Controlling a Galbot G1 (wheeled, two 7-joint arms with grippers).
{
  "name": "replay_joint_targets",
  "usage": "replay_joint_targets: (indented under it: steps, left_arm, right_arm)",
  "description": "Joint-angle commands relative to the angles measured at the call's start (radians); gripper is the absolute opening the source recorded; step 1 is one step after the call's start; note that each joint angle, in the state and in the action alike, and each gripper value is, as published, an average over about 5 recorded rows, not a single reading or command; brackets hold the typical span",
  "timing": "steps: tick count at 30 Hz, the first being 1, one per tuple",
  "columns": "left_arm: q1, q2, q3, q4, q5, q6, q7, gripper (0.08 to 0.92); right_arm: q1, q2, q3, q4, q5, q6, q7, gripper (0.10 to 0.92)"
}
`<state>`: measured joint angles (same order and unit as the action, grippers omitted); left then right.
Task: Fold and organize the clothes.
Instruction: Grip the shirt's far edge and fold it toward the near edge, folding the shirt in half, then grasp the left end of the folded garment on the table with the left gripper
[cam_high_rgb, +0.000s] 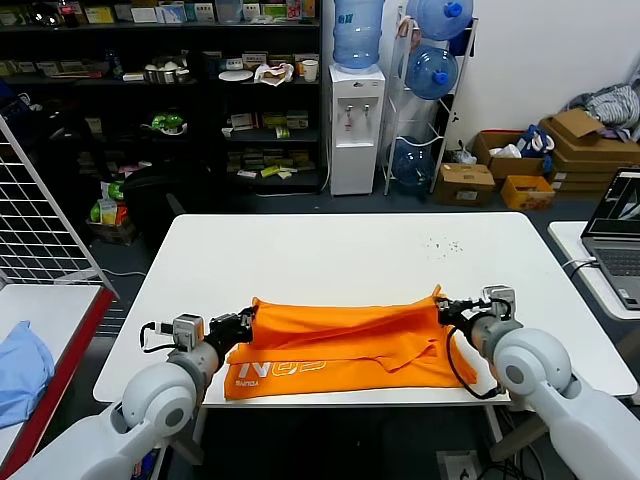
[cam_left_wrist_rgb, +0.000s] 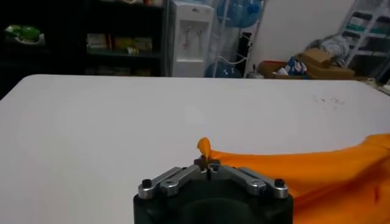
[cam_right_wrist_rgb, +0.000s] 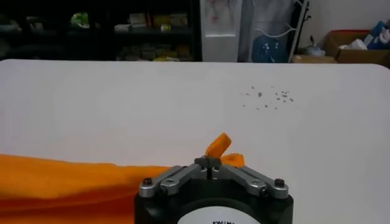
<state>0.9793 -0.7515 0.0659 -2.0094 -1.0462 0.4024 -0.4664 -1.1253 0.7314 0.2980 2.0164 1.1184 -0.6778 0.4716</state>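
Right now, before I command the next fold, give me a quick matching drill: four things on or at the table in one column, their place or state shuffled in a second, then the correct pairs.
Things:
1. left gripper
2. right gripper
3. white lettering
4. dark specks

Place or state:
A. scattered on the bare table beyond the shirt
B. shut on the orange T-shirt at its left end
C. on the layer lying flat near the table's front edge
D. shut on the shirt's right end, a fabric tip poking up past its fingers

Pairs: 1-B, 2-D, 3-C, 4-A
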Motion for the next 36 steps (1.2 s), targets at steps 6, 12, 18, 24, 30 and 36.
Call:
replay_joint_targets:
  steps: [6, 12, 18, 24, 30, 36]
  left_arm:
    - [0.163, 0.030, -0.044, -0.100, 0.023, 0.004, -0.015, 0.144]
    - [0.184, 0.035, -0.063, -0.096, 0.032, 0.002, -0.015, 0.315]
    - [0.225, 0.020, -0.097, -0.070, 0.052, 0.000, -0.008, 0.505]
    - [0.251, -0.008, -0.107, -0.013, 0.076, -0.009, 0.007, 0.670]
    - [0.265, -0.025, -0.108, 0.014, 0.112, -0.027, 0.023, 0.842]
    - [0.268, -0.037, -0.107, 0.029, 0.121, -0.032, 0.026, 0.918]
  right_arm:
    - [-0.170, -0.069, 0.098, 0.139, 0.009, -0.028, -0.017, 0.188]
    - [-0.169, -0.069, 0.110, 0.137, -0.009, -0.028, -0.038, 0.360]
    - [-0.195, -0.063, 0.142, 0.135, -0.019, -0.026, -0.047, 0.533]
    - [-0.216, -0.050, 0.153, 0.131, -0.034, -0.025, -0.051, 0.724]
    - [-0.222, -0.042, 0.156, 0.131, -0.038, -0.025, -0.047, 0.885]
    - [-0.228, -0.038, 0.158, 0.133, -0.039, -0.025, -0.045, 0.920]
